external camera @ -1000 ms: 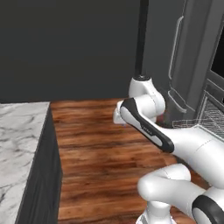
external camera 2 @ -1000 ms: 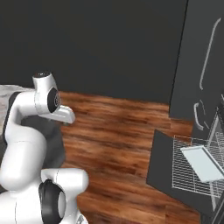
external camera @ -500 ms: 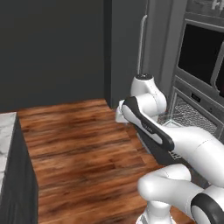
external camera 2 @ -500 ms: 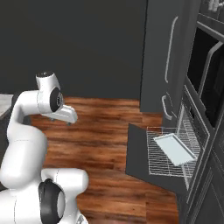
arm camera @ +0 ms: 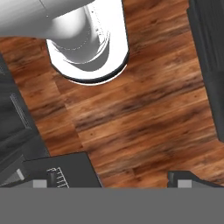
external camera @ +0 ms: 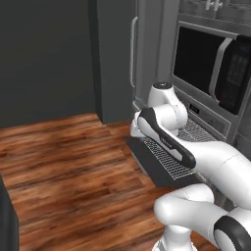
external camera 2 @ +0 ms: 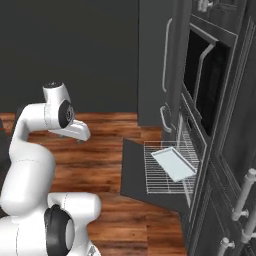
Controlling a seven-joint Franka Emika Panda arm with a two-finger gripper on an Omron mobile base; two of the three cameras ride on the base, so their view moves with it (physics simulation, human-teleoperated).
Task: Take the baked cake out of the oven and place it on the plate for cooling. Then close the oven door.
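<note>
The grey built-in oven point(external camera 2: 192, 145) stands with its dark-glass oven door point(external camera 2: 134, 172) lowered, a pale tray point(external camera 2: 173, 163) on the pulled-out wire rack point(external camera 2: 162, 175); the end effector point(arm camera: 111, 179) hangs wide open over the wooden floor point(arm camera: 144, 109).

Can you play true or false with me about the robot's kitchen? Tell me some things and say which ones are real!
1. The oven door is hanging open. True.
2. A wire rack is pulled out over the open door. True.
3. The tray on the rack is bright red. False: it is a flat, pale grey tray.
4. The floor is made of white tiles. False: it is brown wood planks.
5. The gripper is squeezing the tray. False: its fingers are spread open over the wooden floor and hold nothing.
6. The microwave sits above the oven. True.
</note>
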